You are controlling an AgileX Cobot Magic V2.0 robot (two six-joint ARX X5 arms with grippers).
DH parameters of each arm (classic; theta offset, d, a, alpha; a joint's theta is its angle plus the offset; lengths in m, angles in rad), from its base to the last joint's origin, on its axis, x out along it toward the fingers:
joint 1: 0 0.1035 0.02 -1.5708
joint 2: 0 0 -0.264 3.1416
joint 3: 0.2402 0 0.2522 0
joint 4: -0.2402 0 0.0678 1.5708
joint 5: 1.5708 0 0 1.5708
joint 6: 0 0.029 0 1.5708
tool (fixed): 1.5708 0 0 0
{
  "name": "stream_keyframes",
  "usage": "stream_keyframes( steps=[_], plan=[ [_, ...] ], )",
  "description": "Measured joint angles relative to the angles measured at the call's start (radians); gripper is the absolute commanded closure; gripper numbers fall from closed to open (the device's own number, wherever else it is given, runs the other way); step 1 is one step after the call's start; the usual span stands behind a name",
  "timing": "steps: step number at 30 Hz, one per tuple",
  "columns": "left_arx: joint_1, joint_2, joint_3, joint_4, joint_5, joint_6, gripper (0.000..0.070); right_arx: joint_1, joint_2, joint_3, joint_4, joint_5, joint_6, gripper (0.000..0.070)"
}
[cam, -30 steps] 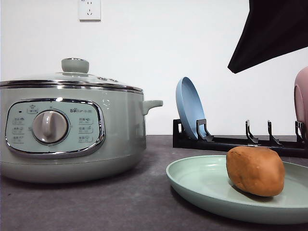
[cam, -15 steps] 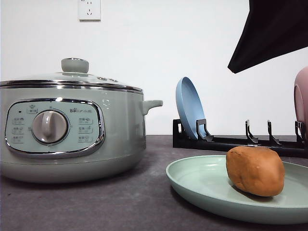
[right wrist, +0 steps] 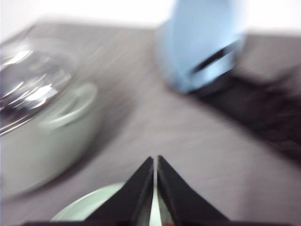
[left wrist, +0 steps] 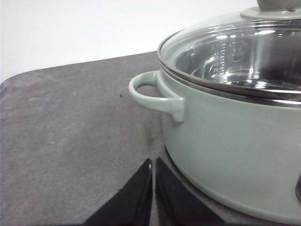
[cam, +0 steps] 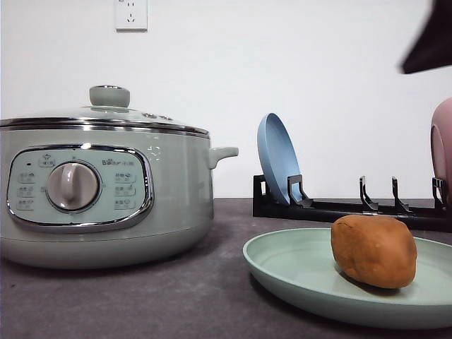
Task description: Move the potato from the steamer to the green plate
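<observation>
The orange-brown potato [cam: 374, 250] lies on the green plate [cam: 296, 265] at the front right of the table. The steamer [cam: 106, 191] stands at the left with its glass lid [left wrist: 240, 52] on. My left gripper [left wrist: 152, 163] is shut on nothing, low over the table beside the steamer's side handle [left wrist: 153, 93]. My right gripper [right wrist: 155, 160] is shut and empty, above the green plate's rim [right wrist: 87, 207], in a blurred view. A dark part of my right arm [cam: 432, 41] shows at the top right corner.
A black dish rack [cam: 353, 210] at the back right holds an upright blue plate [cam: 277, 159] and a pink plate [cam: 443, 145] at the right edge. Bare grey table lies between the steamer and the green plate.
The dark right arm at the upper right has swung up and to the right, mostly out of the front view. Potato, plate and steamer have not moved.
</observation>
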Motion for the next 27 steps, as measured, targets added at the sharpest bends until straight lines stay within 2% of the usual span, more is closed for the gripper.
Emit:
stream_keyframes(
  steps=[6,10,18,27],
  plan=[
    [0.000,0.000,0.000,0.000,0.000,0.000,0.0698,-0.173,-0.213,-0.156,0.065,0.001,-0.009,0.0700],
    [0.000,0.000,0.000,0.000,0.000,0.000,0.0698,-0.235,-0.338,-0.240,0.084,0.000,-0.037,0.0700],
    [0.000,0.000,0.000,0.000,0.000,0.000,0.0698,-0.255,-0.544,-0.369,0.108,0.000,-0.090,0.0700],
    [0.000,0.000,0.000,0.000,0.000,0.000,0.0698,-0.254,-0.633,-0.471,0.105,-0.007,-0.102,0.0700]
  ],
)
